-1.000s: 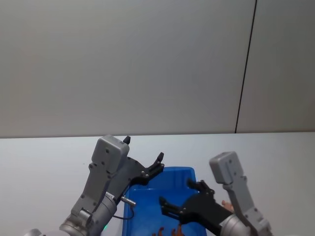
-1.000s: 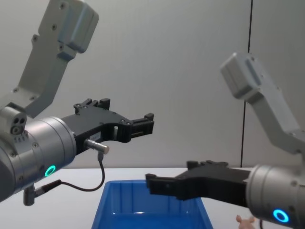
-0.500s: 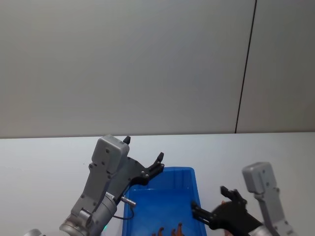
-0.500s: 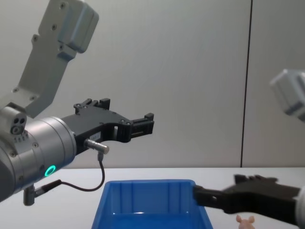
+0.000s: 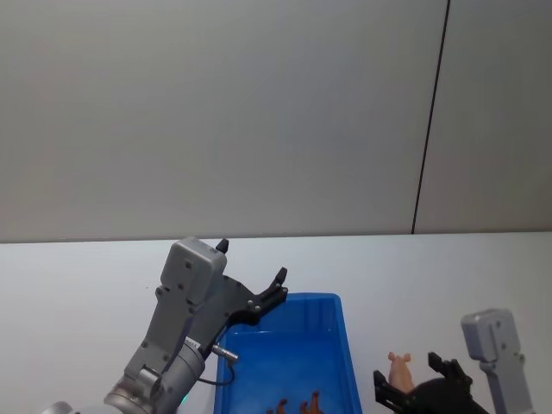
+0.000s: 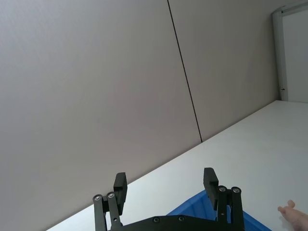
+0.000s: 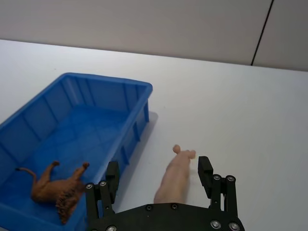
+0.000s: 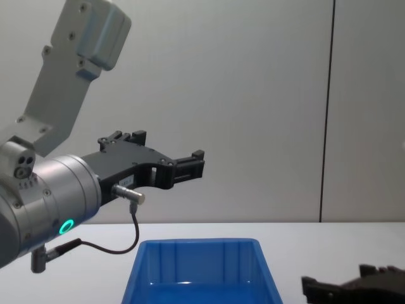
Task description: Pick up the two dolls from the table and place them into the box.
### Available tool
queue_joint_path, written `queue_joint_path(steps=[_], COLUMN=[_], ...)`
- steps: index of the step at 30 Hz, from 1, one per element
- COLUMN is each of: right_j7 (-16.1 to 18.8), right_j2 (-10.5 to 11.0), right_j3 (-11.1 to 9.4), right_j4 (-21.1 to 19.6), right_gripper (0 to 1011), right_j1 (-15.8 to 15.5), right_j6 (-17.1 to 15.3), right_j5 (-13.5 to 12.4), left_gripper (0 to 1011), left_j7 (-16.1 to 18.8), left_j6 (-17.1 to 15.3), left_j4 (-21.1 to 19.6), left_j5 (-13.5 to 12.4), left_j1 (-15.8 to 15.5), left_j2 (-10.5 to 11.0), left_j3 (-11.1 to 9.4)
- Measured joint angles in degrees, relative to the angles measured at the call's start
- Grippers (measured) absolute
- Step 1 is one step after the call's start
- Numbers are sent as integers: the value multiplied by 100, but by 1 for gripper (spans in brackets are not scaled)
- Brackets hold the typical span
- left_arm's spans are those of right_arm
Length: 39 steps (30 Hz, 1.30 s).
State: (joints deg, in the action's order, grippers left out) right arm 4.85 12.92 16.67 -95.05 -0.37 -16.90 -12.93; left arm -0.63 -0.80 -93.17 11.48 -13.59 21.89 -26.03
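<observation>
We see the orange-brown doll [image 7: 55, 185] lying on its side on the floor of the blue box [image 7: 108, 79], at the end nearest the robot. It is the box's sole occupant. The pale pink doll [image 7: 174, 178] lies outside, on the white table [image 7: 231, 96] just beside the box's right wall and clear of it.

The right gripper [image 7: 159, 167] sits low on that same side of the box, its fingers spread apart. From its wrist camera, the pink doll shows between the two fingertips. We cannot tell how far above the toy it stands, if at all.

The left gripper [image 6: 164, 175] hangs above the box's left rim, raised well over the bin and pointing toward the far wall. Its fingers are likewise parted and hold nothing.
</observation>
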Motion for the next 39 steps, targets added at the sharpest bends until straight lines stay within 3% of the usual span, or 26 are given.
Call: queue_joint_path(steps=[15,35,39], right_j7=[-182,-84,-58], right_j2=[-57,-288,-325], right_j3=[-54,-18,-17], right_j4=[413,958,1041], right_gripper=[1001,999,922], right_j1=[79,377,427], right_j6=[-36,-118,-171], right_j5=[-56,-69,-106], left_gripper=[1001,1002,1001], left_j7=[0,0,0], left_j6=[0,0,0], left_j4=[0,0,0], left_j5=[0,0,0], left_j1=[0,0,0], left_j2=[0,0,0], left_j3=[0,0,0])
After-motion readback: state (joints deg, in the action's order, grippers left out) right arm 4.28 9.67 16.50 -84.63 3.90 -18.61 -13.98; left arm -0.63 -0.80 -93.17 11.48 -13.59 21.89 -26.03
